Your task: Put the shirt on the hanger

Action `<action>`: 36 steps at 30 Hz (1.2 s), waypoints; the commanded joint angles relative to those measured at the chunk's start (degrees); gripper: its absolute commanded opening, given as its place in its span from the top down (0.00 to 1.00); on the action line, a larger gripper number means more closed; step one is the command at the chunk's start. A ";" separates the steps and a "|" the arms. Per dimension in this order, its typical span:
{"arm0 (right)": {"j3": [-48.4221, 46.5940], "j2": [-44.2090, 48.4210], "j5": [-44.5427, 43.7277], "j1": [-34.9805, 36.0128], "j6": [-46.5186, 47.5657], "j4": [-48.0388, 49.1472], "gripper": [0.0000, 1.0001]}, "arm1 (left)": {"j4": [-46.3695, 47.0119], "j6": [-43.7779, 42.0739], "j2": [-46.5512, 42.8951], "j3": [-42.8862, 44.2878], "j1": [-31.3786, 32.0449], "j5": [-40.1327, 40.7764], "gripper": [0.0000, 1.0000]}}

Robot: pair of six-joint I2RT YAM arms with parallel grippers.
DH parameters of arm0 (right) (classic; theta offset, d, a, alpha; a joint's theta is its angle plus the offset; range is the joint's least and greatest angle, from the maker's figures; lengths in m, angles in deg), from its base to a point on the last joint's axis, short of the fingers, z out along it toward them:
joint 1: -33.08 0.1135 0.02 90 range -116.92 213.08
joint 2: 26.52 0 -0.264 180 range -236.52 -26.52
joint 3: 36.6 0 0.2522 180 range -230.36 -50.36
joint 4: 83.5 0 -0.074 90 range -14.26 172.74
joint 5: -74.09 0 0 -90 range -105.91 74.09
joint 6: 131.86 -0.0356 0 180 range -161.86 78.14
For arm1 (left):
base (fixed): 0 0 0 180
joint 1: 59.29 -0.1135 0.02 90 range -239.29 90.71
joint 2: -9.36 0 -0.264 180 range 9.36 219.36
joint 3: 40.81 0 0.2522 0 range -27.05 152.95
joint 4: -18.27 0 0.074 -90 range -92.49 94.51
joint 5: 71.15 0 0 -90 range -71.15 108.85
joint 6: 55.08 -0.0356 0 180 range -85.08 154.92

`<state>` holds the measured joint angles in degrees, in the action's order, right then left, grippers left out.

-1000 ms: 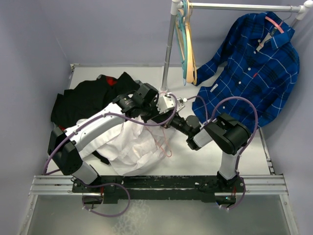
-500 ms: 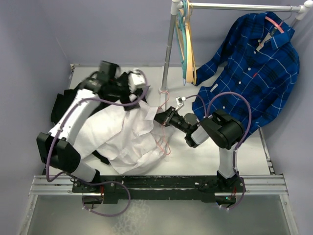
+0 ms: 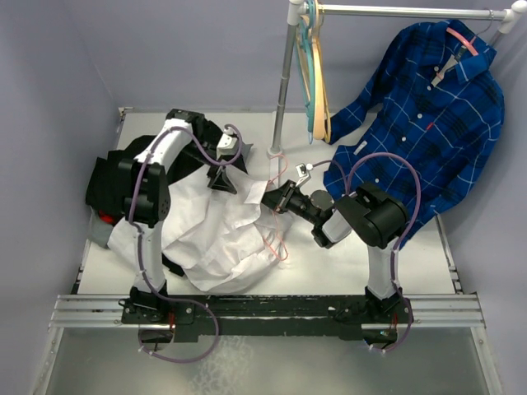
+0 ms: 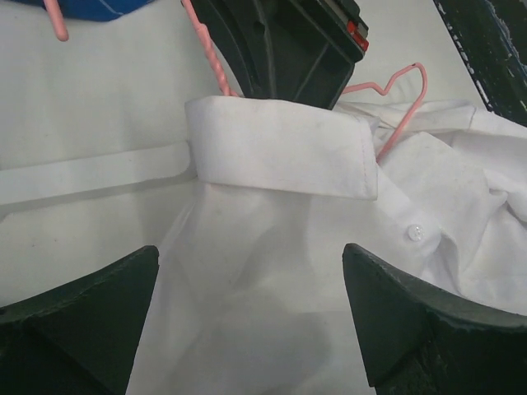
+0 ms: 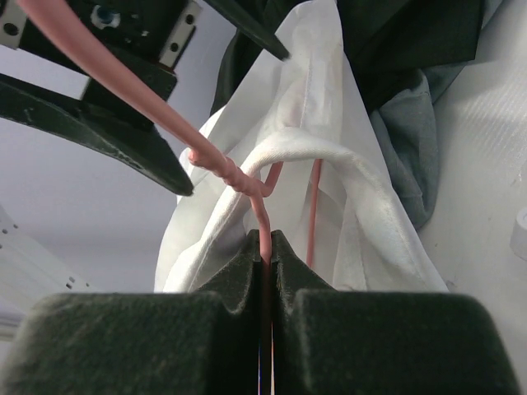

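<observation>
The left tool (image 3: 222, 181) has drawn back, spread open above the shirt (image 3: 218, 234). The right tool (image 5: 265, 247) stays clenched on the hanger (image 5: 216, 169), apparently threaded under the collar (image 4: 280, 156)

**Table contents**

White table (image 3: 329, 263): crumpled white shirt (image 3: 214, 239) lies left of centre, with the black garment (image 3: 111, 177) touching it at back-left. Wire of the pink hanger (image 3: 277, 242) lies along the shirt's right edge. Rack pole (image 3: 282, 99) stands at back, mid-table.
</observation>
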<state>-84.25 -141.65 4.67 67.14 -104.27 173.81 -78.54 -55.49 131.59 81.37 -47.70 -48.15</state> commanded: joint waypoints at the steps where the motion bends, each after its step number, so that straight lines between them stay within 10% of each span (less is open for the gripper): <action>1: -0.51 0.38 1.38 -0.21 2.57 17.13 1.00 | -5.72 -4.12 2.64 7.73 1.94 -2.94 0.05; 18: -1.45 -0.56 2.23 -0.25 3.04 17.13 1.00 | -5.72 4.63 12.63 15.30 7.33 5.87 0.11; 24: -1.01 -0.03 2.98 -0.29 3.70 16.83 1.00 | -5.71 4.54 12.51 14.19 8.78 8.12 0.39; 31: -1.91 0.29 7.43 -0.73 4.20 15.30 1.00 | -5.72 2.68 10.04 13.89 9.78 7.59 1.00; 36: -1.38 3.31 8.37 -1.08 6.76 10.59 0.86 | -5.72 -1.78 6.89 11.79 9.96 6.42 1.00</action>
<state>-84.64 -141.65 10.57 65.50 -101.60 172.91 -84.00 -52.65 144.29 94.53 -38.39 -38.29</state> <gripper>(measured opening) 0.062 0.031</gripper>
